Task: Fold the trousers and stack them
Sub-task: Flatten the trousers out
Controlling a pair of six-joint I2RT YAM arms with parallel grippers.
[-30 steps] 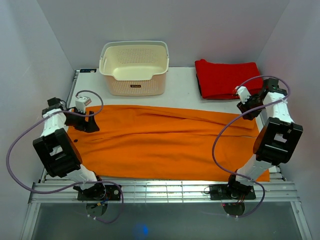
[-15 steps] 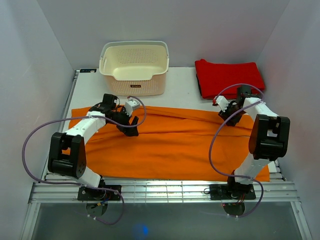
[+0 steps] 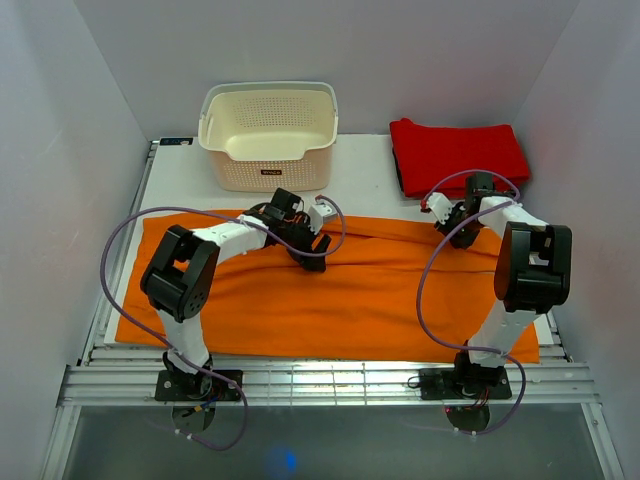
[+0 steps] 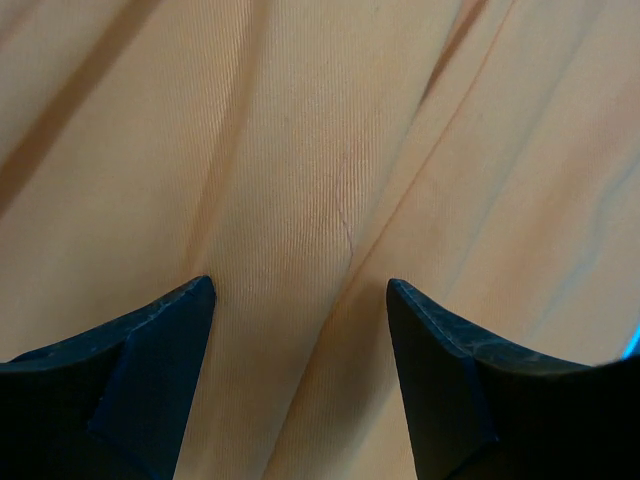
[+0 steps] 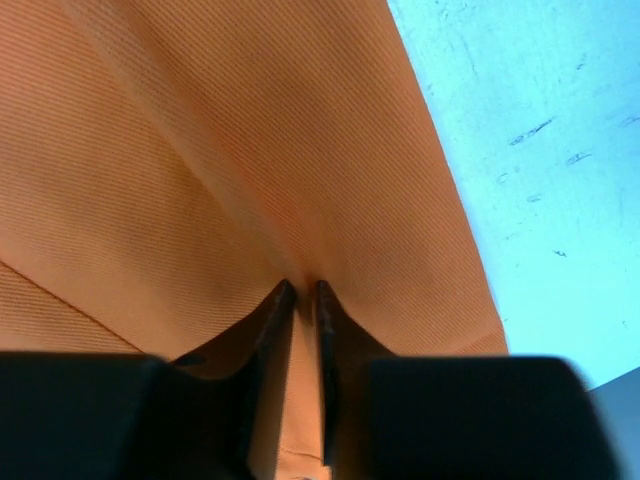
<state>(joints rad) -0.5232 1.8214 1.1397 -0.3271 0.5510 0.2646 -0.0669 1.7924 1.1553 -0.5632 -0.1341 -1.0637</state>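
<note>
Tabletop [image 3: 365, 175] first: white, and most of it lies under the trousers [image 3: 330, 295], bright orange, stretched left to right across the near and middle part, legs running almost wall to wall. Behind them, far left of centre, sits a cream perforated basket [image 3: 268, 135]; at far right, a red folded cloth [image 3: 455, 155], apart from the orange.

Now the arms. The right gripper [image 5: 300, 292] has its fingers pressed together on a raised pinch of the trousers' far edge near the right end, bare table just beside it. The left gripper [image 4: 300, 292] is spread wide, its tips low over the far-middle cloth; I cannot tell if they touch it.

To my eye this is the set-up for a first fold, with one hold made and one to come. The left one looks to sit a little inside the far edge, so it wants to bite squarely on the edge, and on every layer, before anything lifts. Then both should rise together and carry the edge over evenly, or the fold will land skewed and drag the rest.

And the cloth itself: plain, unmarked, finely ribbed, soft enough to tent up where it is pinched. One long ridge runs along the far side from the middle to the right, with shallow creases slanting under the open fingers.
</note>
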